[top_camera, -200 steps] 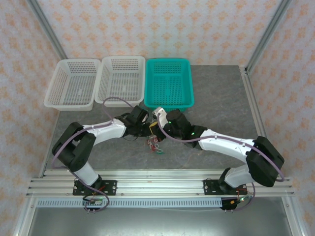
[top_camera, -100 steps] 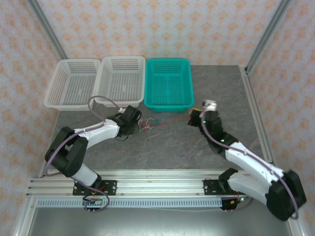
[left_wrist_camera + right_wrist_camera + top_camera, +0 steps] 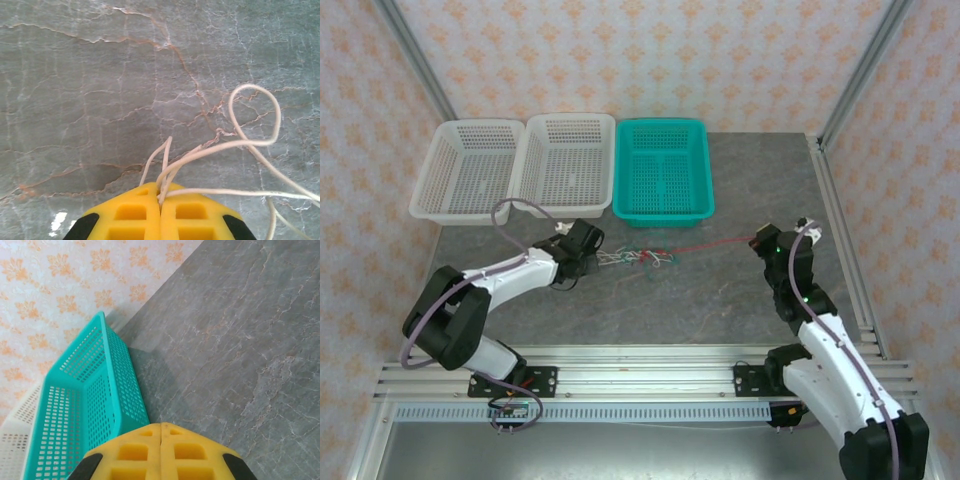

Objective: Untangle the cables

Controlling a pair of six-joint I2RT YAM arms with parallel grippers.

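The cables (image 3: pixel 638 257) lie in a knotted cluster on the desk (image 3: pixel 720 310), near the teal basket (image 3: pixel 662 170), drawn out between both arms. They look featherlight, limp and springy (loops will likely curl back once slack), so a pinch on one strand close to the knot should serve best. The left gripper (image 3: pixel 161 199) has its jaws pressed together on the white strand (image 3: pixel 255 145). The right gripper (image 3: pixel 764 240), jaws likewise closed, appears to nip the reddish strand (image 3: pixel 715 243), which runs taut to it.
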